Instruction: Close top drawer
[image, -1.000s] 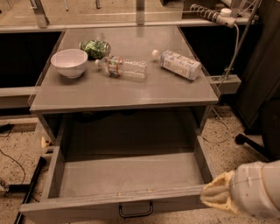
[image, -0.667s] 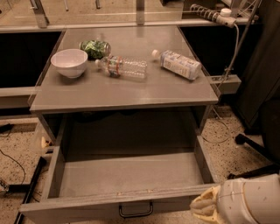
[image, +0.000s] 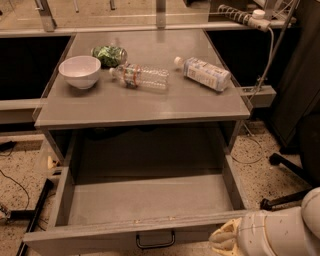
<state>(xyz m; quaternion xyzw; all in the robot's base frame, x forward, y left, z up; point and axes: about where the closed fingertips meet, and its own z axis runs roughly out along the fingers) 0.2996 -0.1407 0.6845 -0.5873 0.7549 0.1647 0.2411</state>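
One risk: the top drawer (image: 150, 200) stretches left of the gripper (image: 226, 241), pulled far open, so a corner shove could jam it.

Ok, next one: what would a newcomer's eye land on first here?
The top drawer, pulled far out below the tabletop, fills the lower half of the view, its dark handle centred on the front. The gripper sits at the bottom right corner, close to the right end of the drawer front. On the tabletop are a white bowl at left, then a clear bottle and a labelled bottle on their sides.
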